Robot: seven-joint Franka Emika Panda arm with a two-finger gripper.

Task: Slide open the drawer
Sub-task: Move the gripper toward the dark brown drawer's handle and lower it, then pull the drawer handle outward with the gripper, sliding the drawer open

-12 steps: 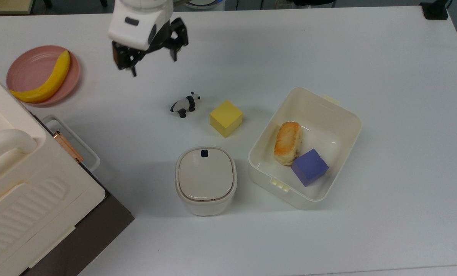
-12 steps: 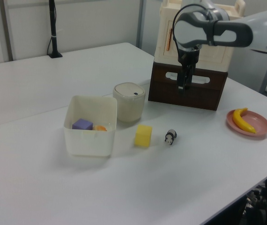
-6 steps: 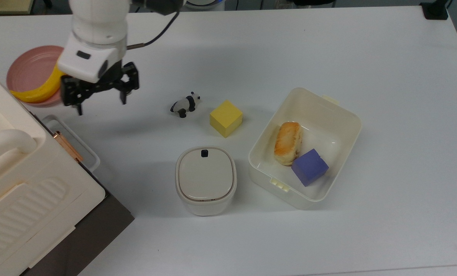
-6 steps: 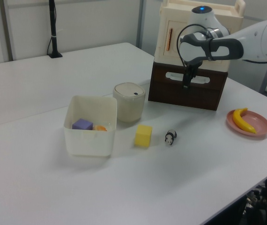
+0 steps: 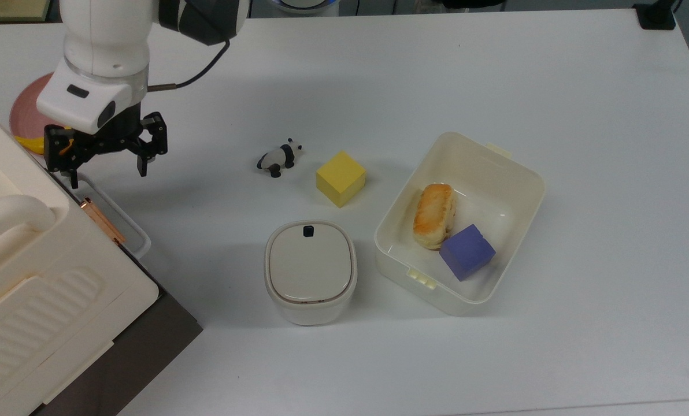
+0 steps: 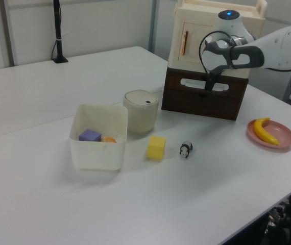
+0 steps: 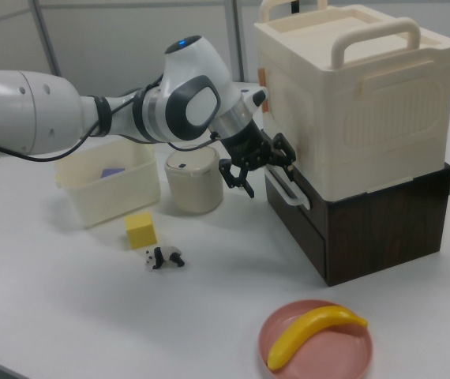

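Observation:
The drawer (image 7: 300, 225) is the dark brown bottom part of the cabinet, and its front looks flush with the case. Its translucent whitish loop handle (image 7: 292, 193) sticks out from the front. In the top view the handle (image 5: 136, 234) runs diagonally beside the cream cabinet top. My gripper (image 5: 107, 173) hangs open over the handle's far end, one fingertip (image 5: 74, 180) close to the loop and the other out over the table. It holds nothing. In the left view the gripper (image 6: 210, 86) sits in front of the drawer (image 6: 186, 102).
A pink plate (image 7: 351, 355) with a banana lies near the cabinet, partly behind my arm in the top view. A toy panda (image 5: 279, 157), a yellow cube (image 5: 340, 178), a lidded cream jar (image 5: 310, 271) and a cream tub (image 5: 495, 167) holding bread and a purple cube stand mid-table.
My gripper has travelled toward the top view's left and lower, from over the open table to the drawer's handle. It stayed open. The drawer has not moved.

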